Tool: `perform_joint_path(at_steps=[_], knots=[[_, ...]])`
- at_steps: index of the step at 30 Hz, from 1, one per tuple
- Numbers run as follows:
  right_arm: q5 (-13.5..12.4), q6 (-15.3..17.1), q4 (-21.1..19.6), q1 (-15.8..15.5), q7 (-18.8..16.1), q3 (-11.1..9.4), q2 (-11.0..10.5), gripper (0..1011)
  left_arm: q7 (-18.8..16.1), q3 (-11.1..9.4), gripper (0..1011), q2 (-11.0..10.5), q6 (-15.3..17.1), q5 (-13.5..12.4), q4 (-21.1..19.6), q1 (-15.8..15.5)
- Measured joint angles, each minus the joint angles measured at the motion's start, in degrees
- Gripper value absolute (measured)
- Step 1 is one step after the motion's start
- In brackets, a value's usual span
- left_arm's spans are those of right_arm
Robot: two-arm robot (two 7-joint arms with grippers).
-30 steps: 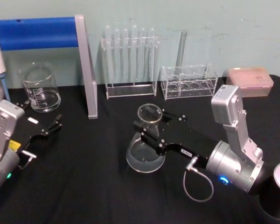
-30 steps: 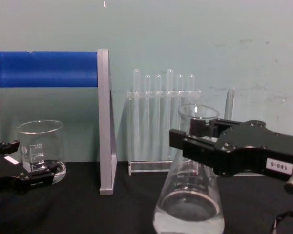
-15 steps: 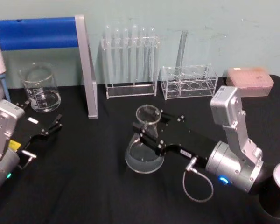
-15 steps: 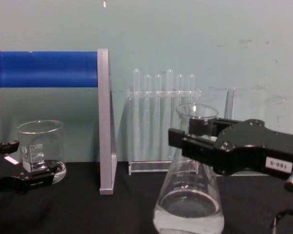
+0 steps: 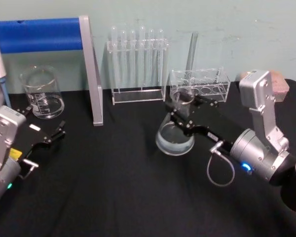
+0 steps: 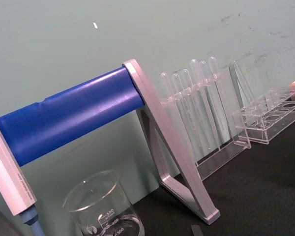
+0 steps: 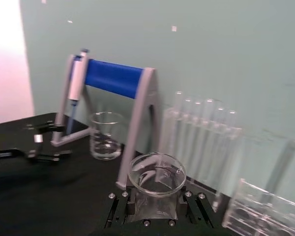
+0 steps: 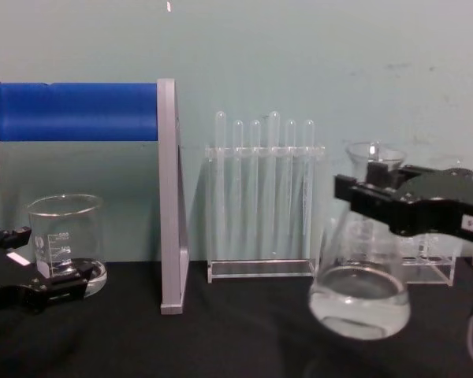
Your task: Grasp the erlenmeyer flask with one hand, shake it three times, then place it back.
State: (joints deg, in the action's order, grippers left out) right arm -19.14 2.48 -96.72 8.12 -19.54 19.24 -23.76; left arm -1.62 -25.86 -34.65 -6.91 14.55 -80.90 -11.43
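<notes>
Notably clear, wide-based erlenmeyer flask (image 8: 360,295)

Soft, even light fills the scene. The black table (image 5: 113,197) swallows shadows. Small glints sit on the flask (image 8: 361,291); one wall patch (image 7: 5,64) glares white.

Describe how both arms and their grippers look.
Both arms have silver-grey housings, boxy above a rounded wrist. The right gripper is black and blocky, with silver screws and a small white label; a grey cable loops beside its blue-lit wrist. The left gripper is black too, with a white label; its arm carries a yellow sticker.
</notes>
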Motion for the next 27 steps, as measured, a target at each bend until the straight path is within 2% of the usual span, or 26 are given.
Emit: perform_joint_path(at_steps=[11,27], knots=[[1.28,-0.05,3.08,1.21,2.65,-3.75,1.51,450,0.00,0.00,1001,0.00,0.00,0.00,0.00,0.00],[3.29,0.34,5.91,2.38,4.42,-6.83,3.19,450,0.00,0.00,1001,0.00,0.00,0.00,0.00,0.00]])
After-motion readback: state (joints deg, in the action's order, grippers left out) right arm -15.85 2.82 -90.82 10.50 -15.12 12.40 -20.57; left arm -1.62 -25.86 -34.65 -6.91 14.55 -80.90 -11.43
